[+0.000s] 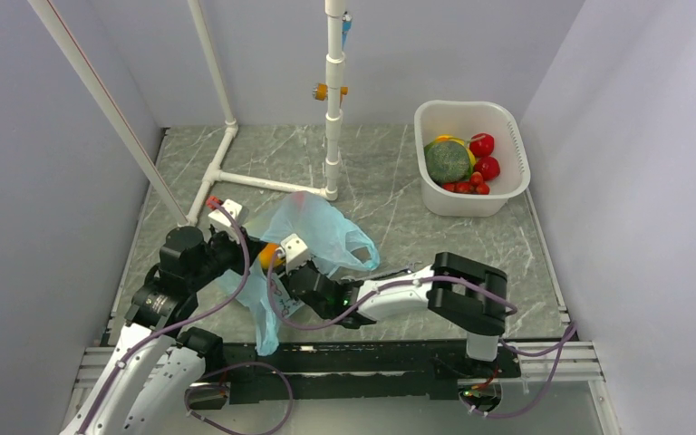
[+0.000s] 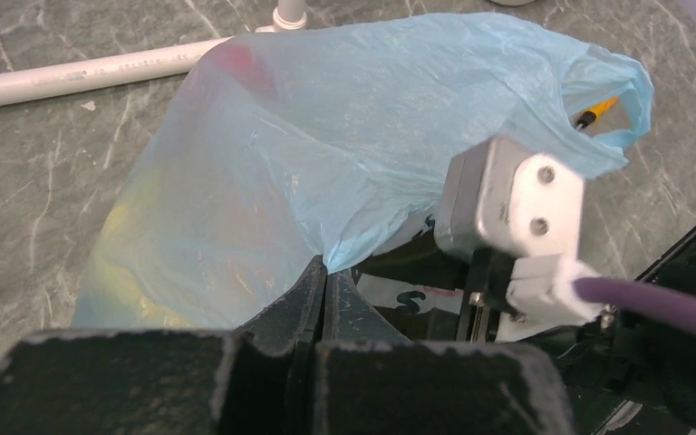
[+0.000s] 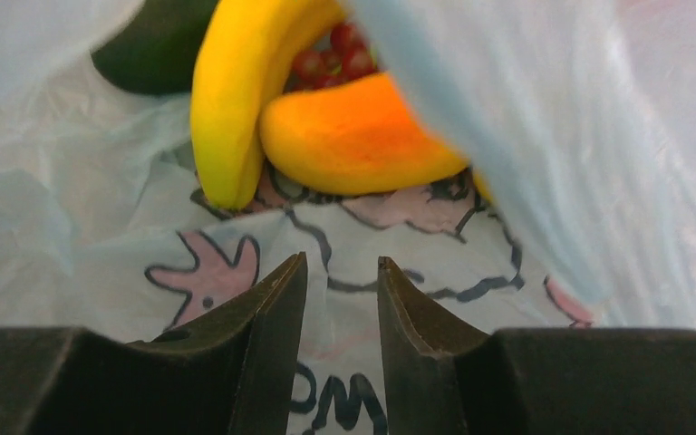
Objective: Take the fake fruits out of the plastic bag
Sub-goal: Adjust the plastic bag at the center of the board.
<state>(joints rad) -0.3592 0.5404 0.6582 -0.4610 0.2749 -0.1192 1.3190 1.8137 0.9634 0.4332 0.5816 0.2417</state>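
The light-blue plastic bag (image 1: 319, 231) lies on the table between the arms. My left gripper (image 2: 326, 269) is shut on a pinch of the bag's film and holds that edge up; in the top view it (image 1: 265, 263) is at the bag's left side. My right gripper (image 3: 340, 263) is open and empty, reaching into the bag's mouth over the pink-and-white print (image 3: 227, 272). Just ahead of it lie a yellow banana (image 3: 236, 100), a yellow-orange mango (image 3: 353, 136), dark red grapes (image 3: 335, 59) and a dark green item (image 3: 154, 54). The small orange is not visible.
A white perforated tub (image 1: 510, 186) at the back right holds a green broccoli (image 1: 447, 161), red fruits (image 1: 482, 145) and cherry tomatoes. A white pipe frame (image 1: 263, 181) with an upright post (image 1: 333, 109) stands behind the bag. The right arm's wrist camera (image 2: 517, 199) is close to my left gripper.
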